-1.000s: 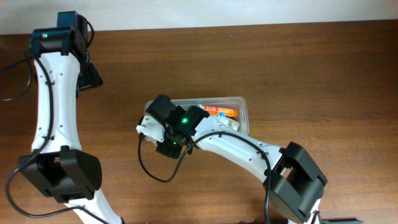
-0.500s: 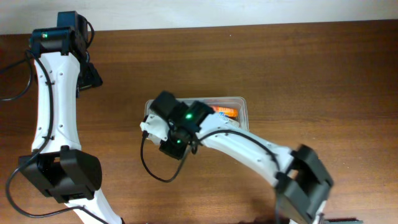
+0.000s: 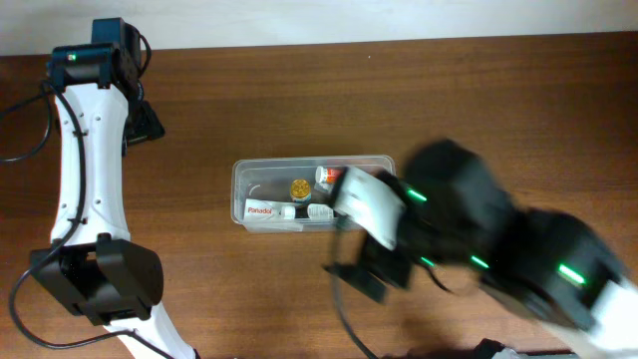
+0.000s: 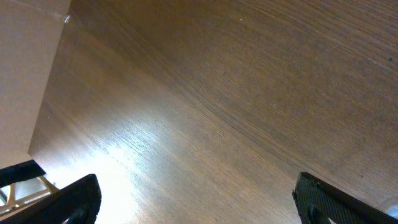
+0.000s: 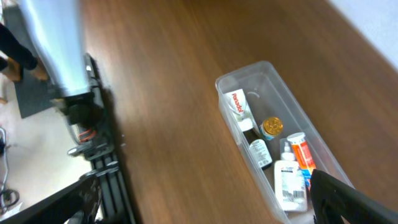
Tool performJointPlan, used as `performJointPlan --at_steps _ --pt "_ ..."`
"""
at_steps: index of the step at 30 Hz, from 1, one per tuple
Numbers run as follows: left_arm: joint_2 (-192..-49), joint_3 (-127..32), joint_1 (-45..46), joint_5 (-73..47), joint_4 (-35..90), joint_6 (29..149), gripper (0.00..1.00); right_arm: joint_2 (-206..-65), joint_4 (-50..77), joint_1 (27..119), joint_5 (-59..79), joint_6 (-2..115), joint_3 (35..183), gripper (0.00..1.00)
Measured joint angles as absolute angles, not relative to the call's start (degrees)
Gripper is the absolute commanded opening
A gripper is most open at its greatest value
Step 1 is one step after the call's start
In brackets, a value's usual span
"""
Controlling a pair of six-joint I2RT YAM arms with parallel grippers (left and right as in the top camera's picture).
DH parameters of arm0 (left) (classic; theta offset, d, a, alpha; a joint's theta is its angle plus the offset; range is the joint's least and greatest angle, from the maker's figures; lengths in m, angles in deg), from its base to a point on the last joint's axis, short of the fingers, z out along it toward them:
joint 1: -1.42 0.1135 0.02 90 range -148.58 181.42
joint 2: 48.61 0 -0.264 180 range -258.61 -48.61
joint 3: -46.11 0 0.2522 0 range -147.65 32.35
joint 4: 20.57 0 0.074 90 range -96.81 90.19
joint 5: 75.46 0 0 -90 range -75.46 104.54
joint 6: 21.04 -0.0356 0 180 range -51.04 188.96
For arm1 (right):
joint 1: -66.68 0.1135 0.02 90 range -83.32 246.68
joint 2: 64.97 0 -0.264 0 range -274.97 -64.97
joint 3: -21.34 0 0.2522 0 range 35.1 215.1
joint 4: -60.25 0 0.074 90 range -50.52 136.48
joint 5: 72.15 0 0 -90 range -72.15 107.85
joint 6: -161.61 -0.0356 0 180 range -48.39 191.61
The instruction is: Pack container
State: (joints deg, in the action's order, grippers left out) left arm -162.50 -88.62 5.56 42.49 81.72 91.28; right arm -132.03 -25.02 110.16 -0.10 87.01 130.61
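The clear container (image 3: 238, 191) sits mid-table. It holds a Panadol box (image 3: 261, 210), a gold-capped bottle (image 3: 299, 187) and other small bottles. In the right wrist view the container (image 5: 225, 81) lies at the right, with the Panadol box (image 5: 238, 102), the gold-capped bottle (image 5: 271, 127), a white bottle (image 5: 287, 184) and an orange tube (image 5: 301, 153) inside. My right gripper (image 5: 211, 208) is open and empty, raised above the table beside the container. The right arm (image 3: 478, 249) is a blur in the overhead view. My left gripper (image 4: 199, 205) is open over bare wood, far from the container.
The left arm (image 3: 85, 150) stands along the table's left side. A black frame (image 5: 99, 155) and a grey arm link (image 5: 59, 50) appear at the left of the right wrist view. The table's far edge (image 3: 349, 38) meets a pale wall.
The right gripper has opened and its arm has swung back from over the container toward the front right, uncovering the contents. The left arm has not moved.
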Motion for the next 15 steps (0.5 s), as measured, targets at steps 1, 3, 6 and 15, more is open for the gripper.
performJointPlan --at_steps 1,3,6,15 --pt "-162.50 -88.62 5.56 42.51 81.70 91.28 0.99 -129.91 -25.74 110.16 -0.10 87.01 130.61 0.98" --pt "-162.50 -88.62 5.56 42.51 81.70 91.28 1.00 -125.26 -26.81 110.16 -0.08 87.03 130.61 0.98" --pt "-162.50 -88.62 5.56 42.49 81.72 91.28 0.99 -117.63 -27.07 110.16 -0.10 87.03 130.61 0.98" --pt "-162.50 -88.62 5.56 42.49 81.72 91.28 1.00 -101.00 -30.31 110.16 -1.15 87.03 130.89 0.98"
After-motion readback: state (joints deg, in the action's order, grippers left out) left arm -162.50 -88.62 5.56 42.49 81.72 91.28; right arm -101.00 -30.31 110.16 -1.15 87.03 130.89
